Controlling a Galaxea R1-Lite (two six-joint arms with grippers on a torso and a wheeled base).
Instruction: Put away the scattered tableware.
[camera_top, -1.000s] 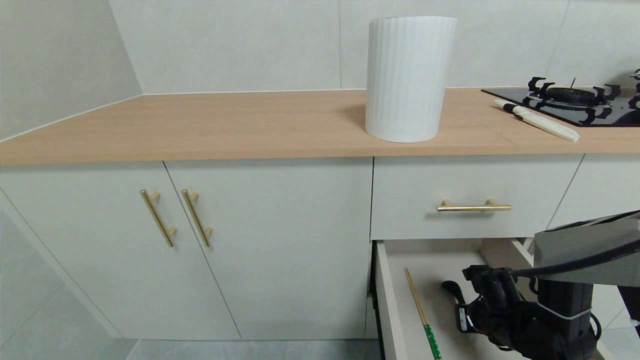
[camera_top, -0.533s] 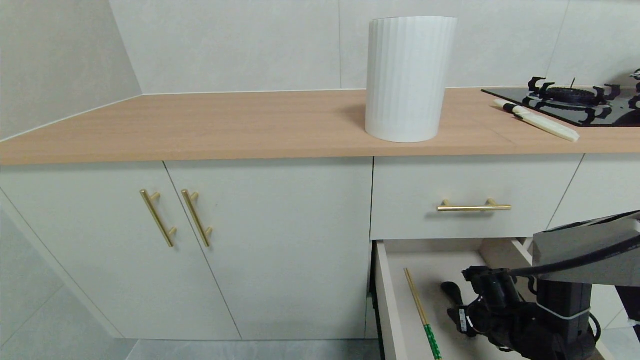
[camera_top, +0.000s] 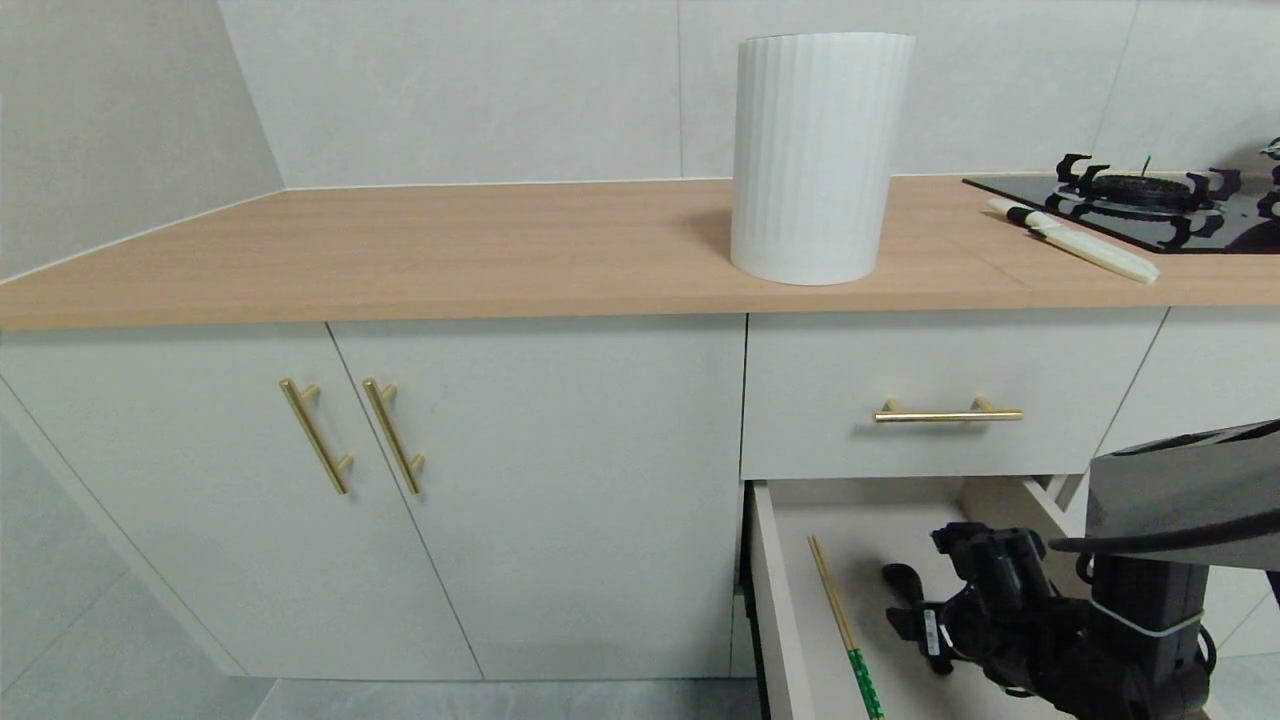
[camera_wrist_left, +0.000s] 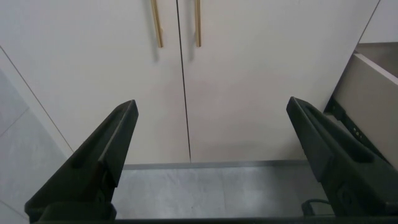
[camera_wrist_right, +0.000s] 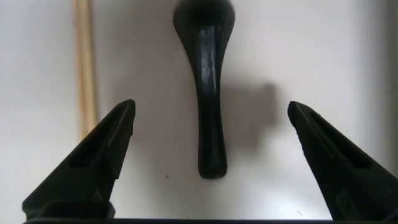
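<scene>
The right claw (camera_wrist_right: 210, 111) hangs wide apart over the open pale drawer (camera_top: 772, 580); the slim black spoon (camera_wrist_right: 208, 81) lies directly beneath, centred, its handle crosswise to the closing line.

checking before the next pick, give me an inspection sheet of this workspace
surface: wood-look countertop, things standing towards its right end
job's things: black spoon and green-tipped wooden chopsticks lie in the open pale drawer; cream knife lies on the countertop beside the black gas hob
clutter: tall white ribbed canister on the countertop
grippers: right gripper open over the spoon; left gripper open, facing the brass-handled cabinet doors
cables: black cable along the right arm
surroundings: grey tiled wall, grey floor
</scene>
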